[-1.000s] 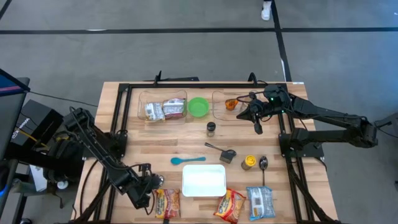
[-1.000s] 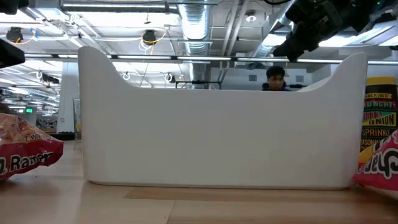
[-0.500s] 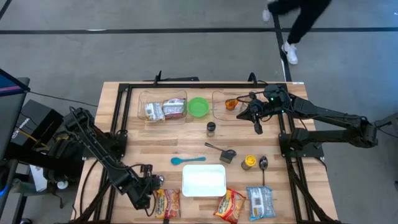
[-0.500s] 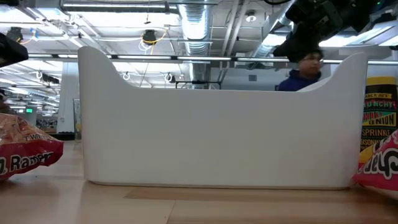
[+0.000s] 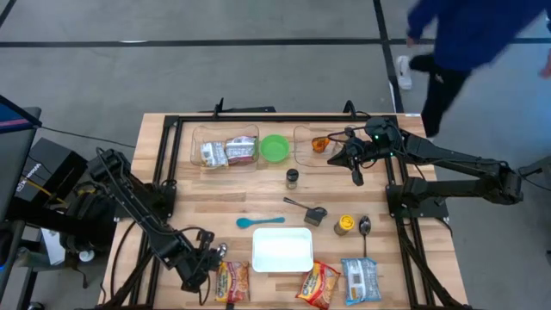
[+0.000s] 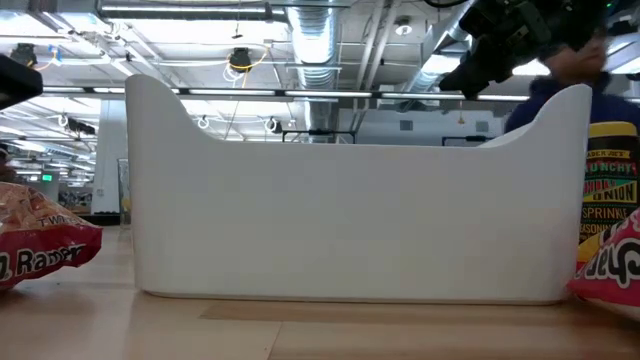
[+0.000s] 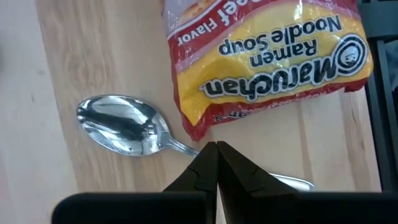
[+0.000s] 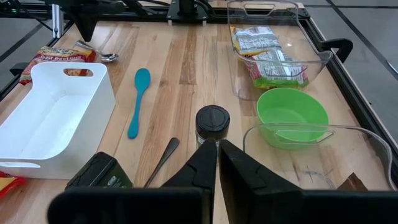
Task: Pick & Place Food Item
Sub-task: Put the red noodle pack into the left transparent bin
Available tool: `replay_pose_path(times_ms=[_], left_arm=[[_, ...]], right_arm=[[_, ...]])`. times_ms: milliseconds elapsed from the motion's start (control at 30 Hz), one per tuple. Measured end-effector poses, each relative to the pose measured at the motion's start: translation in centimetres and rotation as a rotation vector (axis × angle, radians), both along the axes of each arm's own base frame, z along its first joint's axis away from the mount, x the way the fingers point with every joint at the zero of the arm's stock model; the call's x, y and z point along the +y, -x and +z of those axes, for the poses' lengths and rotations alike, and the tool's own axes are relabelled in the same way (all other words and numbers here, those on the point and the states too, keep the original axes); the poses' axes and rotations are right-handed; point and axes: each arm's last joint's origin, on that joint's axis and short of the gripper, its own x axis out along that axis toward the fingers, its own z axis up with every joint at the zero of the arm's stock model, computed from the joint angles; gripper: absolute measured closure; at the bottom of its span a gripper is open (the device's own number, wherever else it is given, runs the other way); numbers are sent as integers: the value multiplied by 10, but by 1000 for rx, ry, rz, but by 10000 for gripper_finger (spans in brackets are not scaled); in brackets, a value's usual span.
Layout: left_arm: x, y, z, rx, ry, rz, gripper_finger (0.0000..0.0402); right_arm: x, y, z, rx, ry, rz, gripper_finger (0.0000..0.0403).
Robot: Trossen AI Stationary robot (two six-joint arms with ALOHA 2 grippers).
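A red-and-yellow ramen packet (image 5: 231,280) (image 7: 267,56) lies flat at the table's near left. Beside it lies a metal spoon (image 7: 121,127) (image 5: 221,250). My left gripper (image 5: 209,261) (image 7: 216,148) is shut and points steeply down, its tips over the spoon's handle, just short of the packet's edge. A second ramen packet (image 5: 318,284) and a blue packet (image 5: 360,280) lie near the front edge. A white bin (image 5: 282,250) stands between the two ramen packets. My right gripper (image 5: 356,176) (image 8: 217,146) hangs shut above the far right, touching nothing. My left gripper's shut fingertips stand over the spoon's handle (image 7: 180,148), close to the bowl, coming from above. The fingers hide the spot, so I cannot tell whether they touch the handle. The spoon lies flat on the table.
At the back stand a clear tub (image 5: 225,148) with packets, a green bowl (image 5: 275,148) and another clear tub (image 5: 314,145). A dark jar (image 5: 293,178), a teal spoon (image 5: 258,221), a black scoop (image 5: 314,213), a yellow can (image 5: 343,225) and another spoon (image 5: 365,228) are mid-table. A person walks beyond the far edge.
My left gripper has rolled a little about its own axis while staying in place, still shut. A person has walked across behind the table's far right.
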Motion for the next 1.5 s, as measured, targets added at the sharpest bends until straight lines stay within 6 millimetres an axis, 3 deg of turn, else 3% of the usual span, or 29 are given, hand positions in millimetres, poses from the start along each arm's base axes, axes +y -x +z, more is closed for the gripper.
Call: replay_pose_path(times_ms=[300, 600, 733, 1000, 1500], left_arm=[[0, -1, 0, -19, -15, 8, 376], [2, -3, 1, -97, -94, -14, 254], [0, -4, -2, -138, -63, -58, 221], [11, 2, -25, -112, -51, -80, 217], [13, 2, -34, -182, -12, -63, 225]], right_arm=[[0, 0, 0, 0, 0, 0, 390], [0, 0, 0, 0, 0, 0, 390], [0, 0, 0, 0, 0, 0, 390], [0, 0, 0, 1, 0, 0, 390], [0, 0, 0, 1, 0, 0, 390]])
